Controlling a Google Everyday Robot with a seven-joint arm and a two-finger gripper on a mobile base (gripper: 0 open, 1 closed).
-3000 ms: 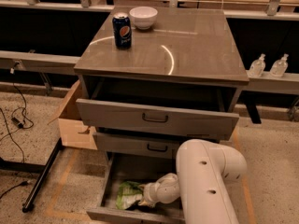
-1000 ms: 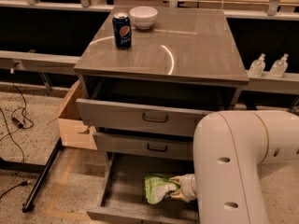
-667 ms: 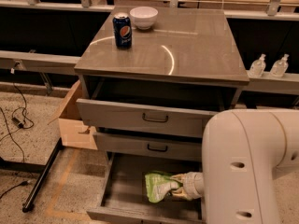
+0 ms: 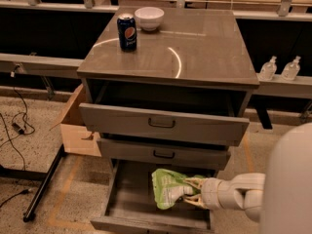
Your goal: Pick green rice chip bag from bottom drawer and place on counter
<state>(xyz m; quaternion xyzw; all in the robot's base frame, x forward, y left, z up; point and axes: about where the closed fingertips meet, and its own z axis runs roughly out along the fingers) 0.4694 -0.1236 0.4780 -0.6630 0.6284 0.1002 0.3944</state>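
Two risks. The top drawer (image 4: 163,124) and middle drawer (image 4: 163,153) overhang the bottom drawer (image 4: 127,195), so a straight lift would likely snag the green rice chip bag (image 4: 167,188) on their fronts. The gripper (image 4: 193,192), raised well above the bottom drawer's right side, is clamped on the bag's right end, and the crinkly foil could slip. The counter (image 4: 200,45) has open room right of the Pepsi can (image 4: 126,32) and white bowl (image 4: 149,18).

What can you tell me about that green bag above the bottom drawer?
The green rice chip bag is a crinkled, shiny light-green pouch with white label patches. It is sideways over the open bottom drawer, at its right side. The end effector, reaching in from the right, is clamped on its right end.
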